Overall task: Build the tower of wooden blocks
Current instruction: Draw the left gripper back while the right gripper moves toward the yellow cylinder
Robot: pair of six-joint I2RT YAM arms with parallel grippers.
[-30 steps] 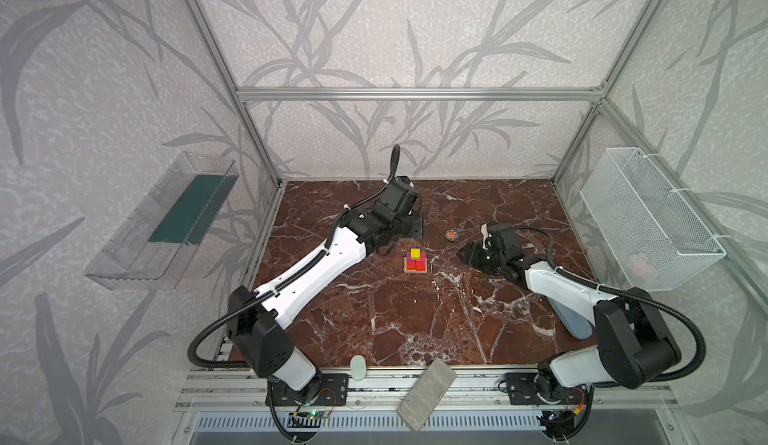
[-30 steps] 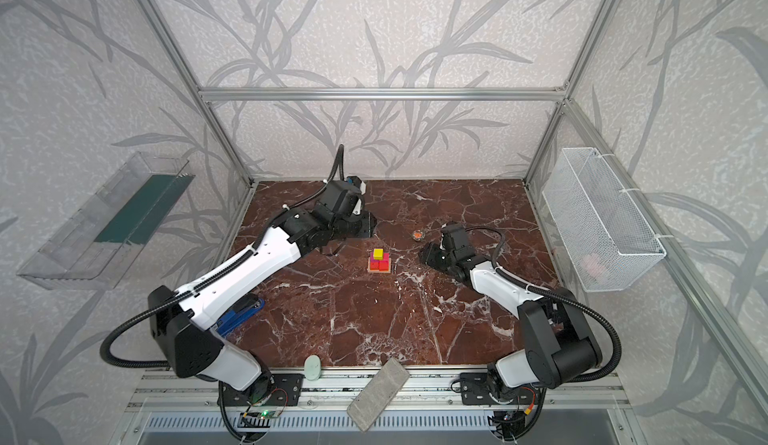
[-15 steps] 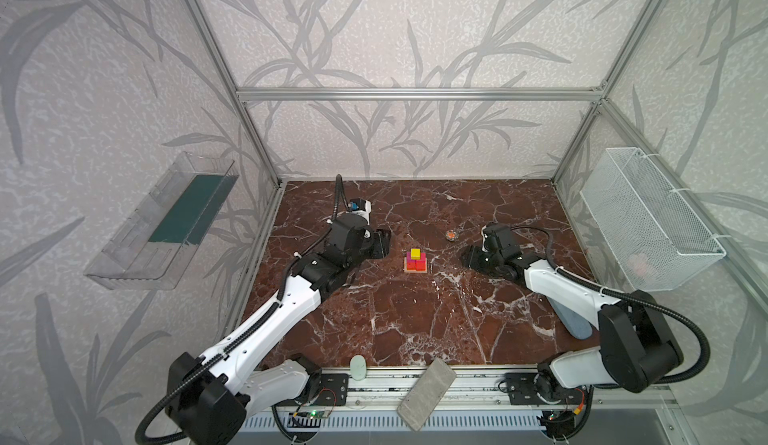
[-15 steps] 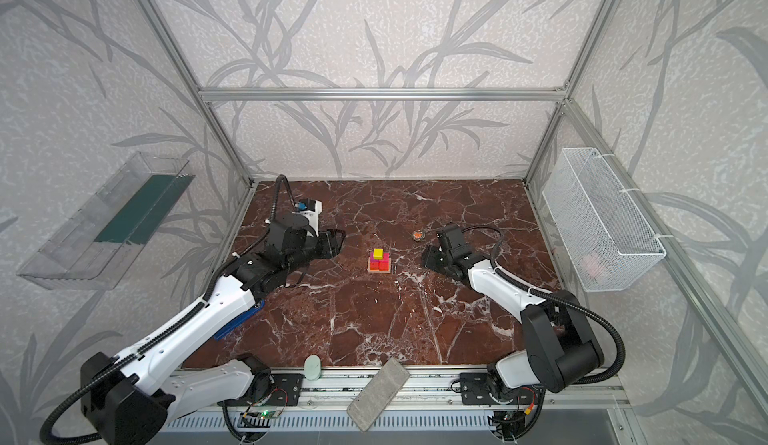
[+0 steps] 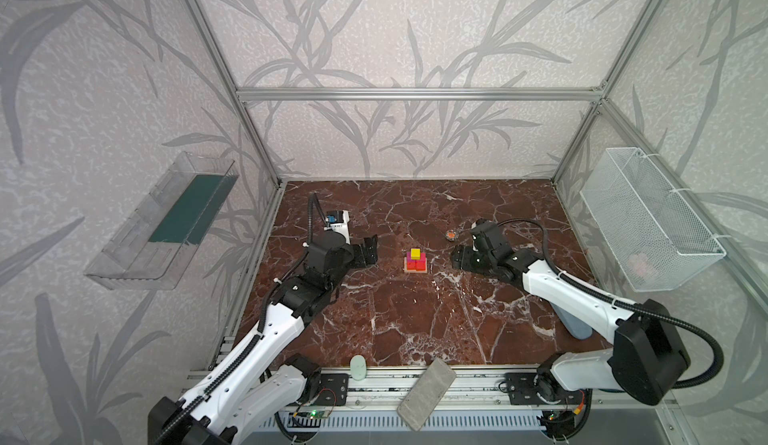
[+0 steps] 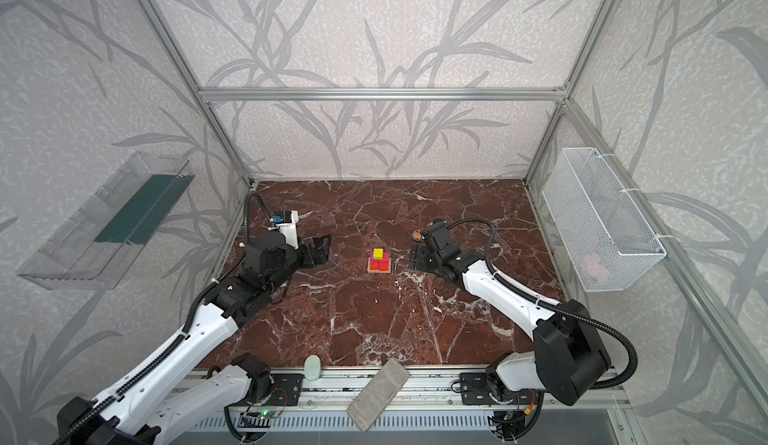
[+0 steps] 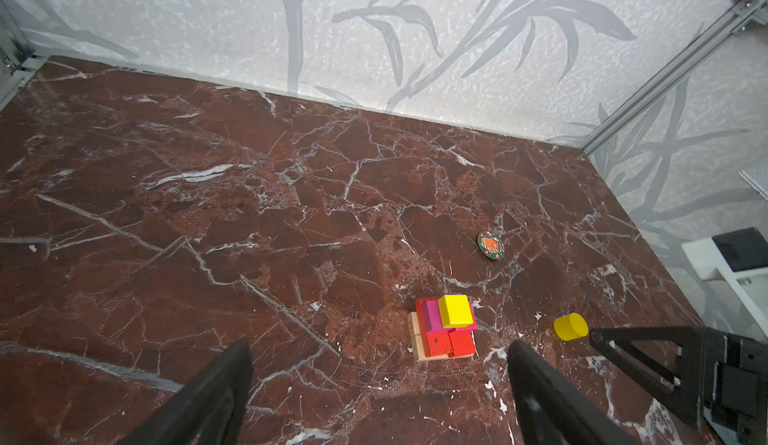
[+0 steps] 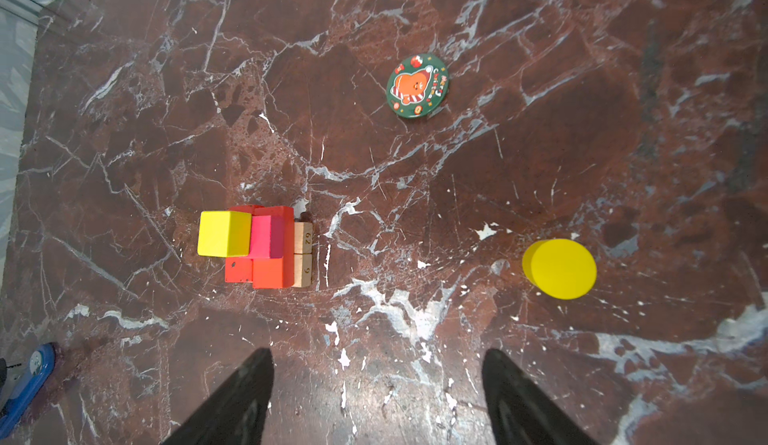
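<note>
The right gripper (image 8: 378, 353) is hiding the yellow cylinder (image 8: 559, 268) in both top views. It and the left gripper (image 7: 378, 349) are standing spread wide, gripping nothing.

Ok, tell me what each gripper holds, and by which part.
Nothing. The left gripper and right gripper are open and empty; the yellow cylinder stands free.

Two tan bars (image 8: 302, 237), two red blocks (image 8: 268, 272), one yellow cube (image 8: 224, 233), one yellow cylinder (image 8: 559, 268) — magenta cubes (image 8: 266, 237) perhaps two.

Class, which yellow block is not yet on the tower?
The yellow cylinder: it sits apart from the tower, which the yellow cube tops.
</note>
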